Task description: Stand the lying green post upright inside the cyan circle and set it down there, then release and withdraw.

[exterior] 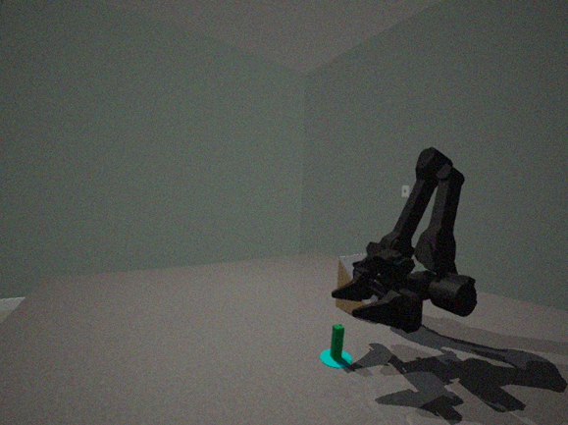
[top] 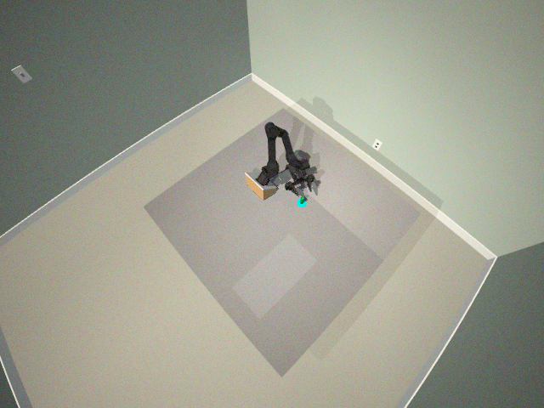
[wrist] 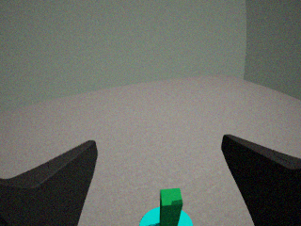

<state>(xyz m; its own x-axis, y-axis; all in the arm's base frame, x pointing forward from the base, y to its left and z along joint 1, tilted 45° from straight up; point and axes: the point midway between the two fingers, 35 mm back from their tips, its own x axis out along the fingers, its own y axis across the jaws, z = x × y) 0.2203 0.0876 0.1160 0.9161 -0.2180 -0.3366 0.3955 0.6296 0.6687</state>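
Note:
The green post (top: 303, 200) (exterior: 337, 342) (wrist: 170, 207) stands upright on the cyan circle (top: 299, 204) (exterior: 327, 359) (wrist: 149, 218). In the exterior view its base is inside the circle's edge; in the wrist view the base is cut off by the lower frame edge. My gripper (top: 304, 192) (exterior: 343, 303) (wrist: 161, 145) is open, with nothing between its fingers. It is above and back from the post on the arm's side, and its widely parted fingers do not touch the post.
An open box (top: 253, 186) (exterior: 343, 286) with orange-brown outer sides and a pale inside stands near the arm's base. In the exterior view it is partly hidden behind the gripper and arm. Shadows of the arm fall beside the circle.

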